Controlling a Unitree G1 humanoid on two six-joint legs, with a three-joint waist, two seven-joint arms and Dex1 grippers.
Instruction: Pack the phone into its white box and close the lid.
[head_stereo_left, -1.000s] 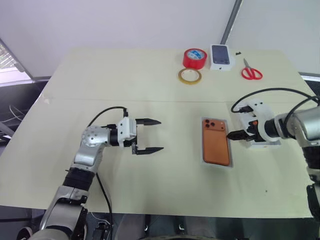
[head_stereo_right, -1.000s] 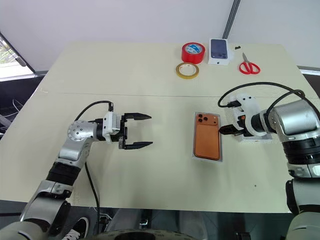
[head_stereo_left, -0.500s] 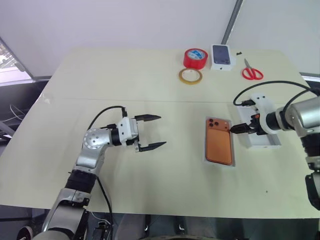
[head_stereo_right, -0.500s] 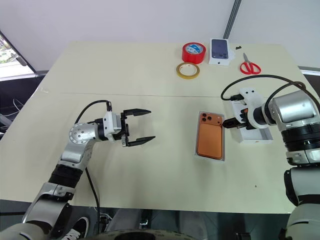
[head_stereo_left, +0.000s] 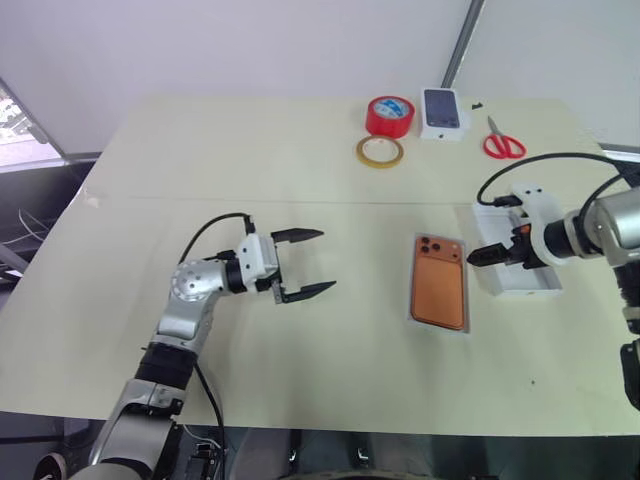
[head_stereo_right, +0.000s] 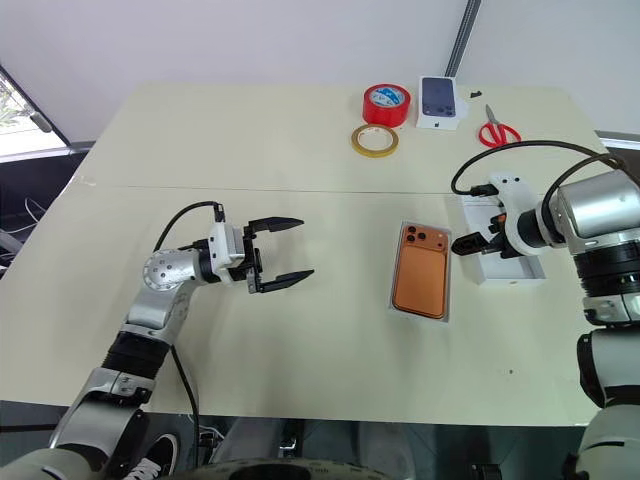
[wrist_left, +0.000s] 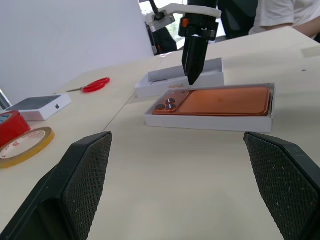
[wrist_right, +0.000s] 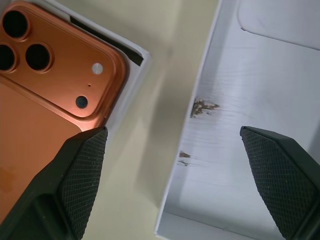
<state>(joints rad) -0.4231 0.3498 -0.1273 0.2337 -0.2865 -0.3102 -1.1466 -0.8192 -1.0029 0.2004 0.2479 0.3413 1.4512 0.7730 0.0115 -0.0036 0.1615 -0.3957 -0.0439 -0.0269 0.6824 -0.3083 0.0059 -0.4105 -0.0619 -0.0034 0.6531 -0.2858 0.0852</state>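
The phone (head_stereo_left: 439, 282) lies face down in the white box (head_stereo_left: 412, 318) on the table (head_stereo_left: 300, 160), camera cluster toward the far edge; only the box's thin rim shows around it. Just to its right lies the lid (head_stereo_left: 523, 292), hollow side up — its far end is partly covered by the right gripper (head_stereo_left: 478, 256), which hovers above the gap between box and lid, fingers spread wide, holding nothing. The right wrist view cuts off most of both items. The left gripper (head_stereo_left: 305, 263) hangs well left of the box, pointing toward it, fingers wide apart and empty. At the far edge: a red tape roll (head_stereo_left: 390, 116), a tan tape ring (head_stereo_left: 380, 151), scissors (head_stereo_left: 502, 144) and a small printed box (head_stereo_left: 444, 113) — its print too small to make out.
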